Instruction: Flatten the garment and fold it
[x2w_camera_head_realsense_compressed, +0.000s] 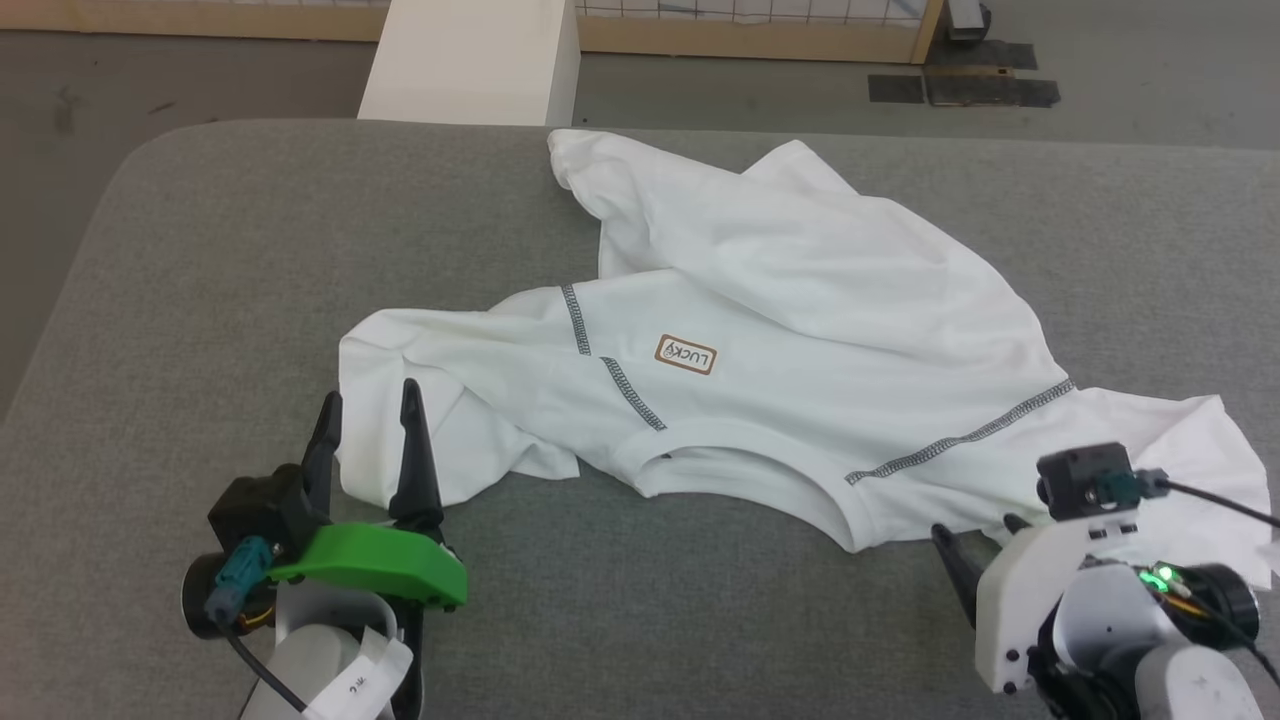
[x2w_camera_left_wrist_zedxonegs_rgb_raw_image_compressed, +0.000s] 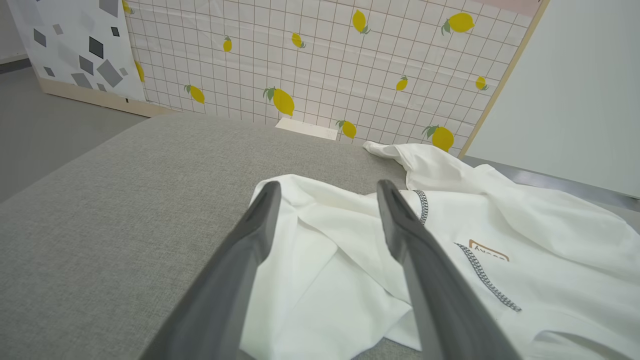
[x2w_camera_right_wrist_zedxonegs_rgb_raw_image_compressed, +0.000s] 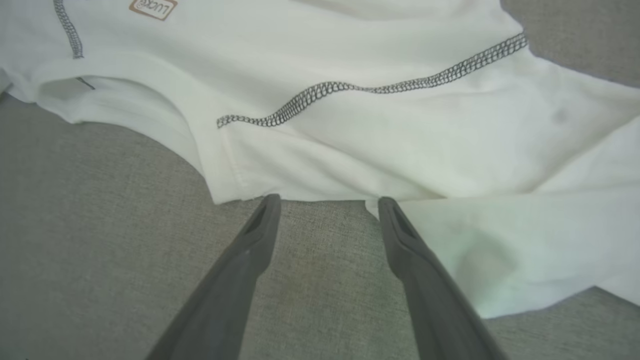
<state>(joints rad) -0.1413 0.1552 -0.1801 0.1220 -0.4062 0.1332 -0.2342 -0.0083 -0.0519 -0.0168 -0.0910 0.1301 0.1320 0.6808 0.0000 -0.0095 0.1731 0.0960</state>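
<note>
Your left claw (x2w_camera_head_realsense_compressed: 370, 395) spread wide, holding nothing, tips over the crumpled left end of the garment (x2w_camera_head_realsense_compressed: 800, 300) | garment lies rumpled mid-tabletop (x2w_camera_head_realsense_compressed: 200, 250), neckline toward you, brown label (x2w_camera_head_realsense_compressed: 685, 354) showing | your right claw (x2w_camera_right_wrist_zedxonegs_rgb_raw_image_compressed: 328, 198) wide too, empty, tips at the garment's near edge

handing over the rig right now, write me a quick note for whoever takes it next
The left end effector is open and empty, its tips over the bunched left edge of the shirt.
The right end effector is open and empty, its tips at the shirt's near edge, right of the collar.
The shirt lies wrinkled on the grey table, collar toward the robot, parts lapped over each other.
Done: no fold yet.
Left: spread it flat, then fold.
</note>
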